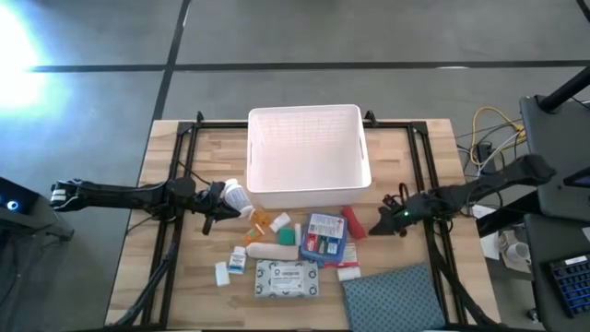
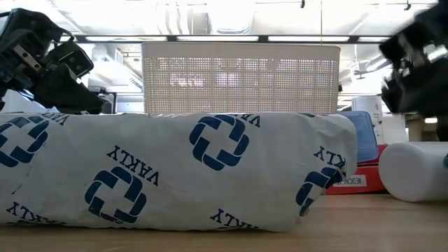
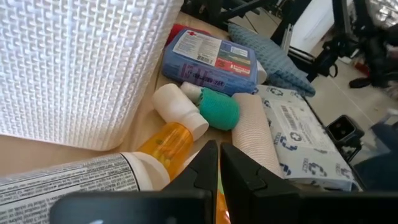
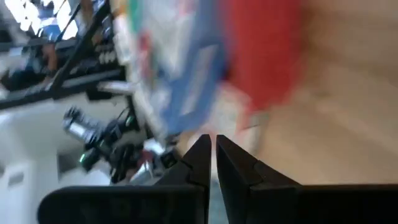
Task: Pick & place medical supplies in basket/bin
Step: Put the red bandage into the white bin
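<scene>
The white lattice basket [image 1: 307,152] stands at the table's far middle. In front of it the medical supplies lie on the wood: a white pill bottle [image 1: 236,195], an orange vial [image 1: 261,221], a white roll [image 1: 269,250], a blue box [image 1: 324,237], a red tube [image 1: 353,221] and a pale packet [image 1: 288,279]. My left gripper [image 1: 221,208] hovers shut beside the pill bottle, pointing over the orange vial [image 3: 166,144]. My right gripper [image 1: 376,225] is shut just right of the red tube [image 4: 264,56]. Neither holds anything.
A blue-grey cloth [image 1: 396,300] lies at the near right corner. Small white items [image 1: 230,266] sit at the near left. Black frame rails [image 1: 175,184] run along both sides of the table. In the low view the packet [image 2: 175,171] hides most of the table.
</scene>
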Controlling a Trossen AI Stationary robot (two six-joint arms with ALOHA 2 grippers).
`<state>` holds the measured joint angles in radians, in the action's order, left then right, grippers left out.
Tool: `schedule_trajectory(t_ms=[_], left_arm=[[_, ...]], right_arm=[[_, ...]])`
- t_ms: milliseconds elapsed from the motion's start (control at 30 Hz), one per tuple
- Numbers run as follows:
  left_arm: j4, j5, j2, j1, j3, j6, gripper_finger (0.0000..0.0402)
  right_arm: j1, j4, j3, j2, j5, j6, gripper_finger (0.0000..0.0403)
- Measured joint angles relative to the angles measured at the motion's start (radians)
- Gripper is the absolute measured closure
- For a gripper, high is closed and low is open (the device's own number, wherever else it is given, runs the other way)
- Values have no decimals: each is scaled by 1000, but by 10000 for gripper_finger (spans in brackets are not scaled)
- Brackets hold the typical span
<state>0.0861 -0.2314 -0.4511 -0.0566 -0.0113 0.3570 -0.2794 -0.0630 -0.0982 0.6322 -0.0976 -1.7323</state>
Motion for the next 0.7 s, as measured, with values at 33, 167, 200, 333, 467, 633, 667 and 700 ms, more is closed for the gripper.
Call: schedule_trajectory(t_ms=[33, 167, 200, 333, 467, 633, 667, 700], left_arm=[[0, 0, 0, 0, 0, -1, 401], [0, 0, 0, 0, 0, -2, 401], [0, 0, 0, 0, 0, -2, 401], [0, 0, 0, 0, 0, -3, 401], [0, 0, 0, 0, 0, -4, 401], [0, 0, 0, 0, 0, -4, 401], [0, 0, 0, 0, 0, -4, 401], [0, 0, 0, 0, 0, -4, 401]], right_arm=[[0, 0, -34, 21, -8, 22, 385], [0, 66, -205, 102, -14, 160, 385], [-3, 117, -254, 123, -24, 197, 385], [-6, 375, -419, 215, -69, 313, 385], [-11, 815, -561, 333, -54, 386, 385], [-15, 1177, -655, 490, 90, 302, 385], [-15, 1186, -667, 512, 87, 328, 385], [-15, 1167, -681, 525, 88, 380, 385]])
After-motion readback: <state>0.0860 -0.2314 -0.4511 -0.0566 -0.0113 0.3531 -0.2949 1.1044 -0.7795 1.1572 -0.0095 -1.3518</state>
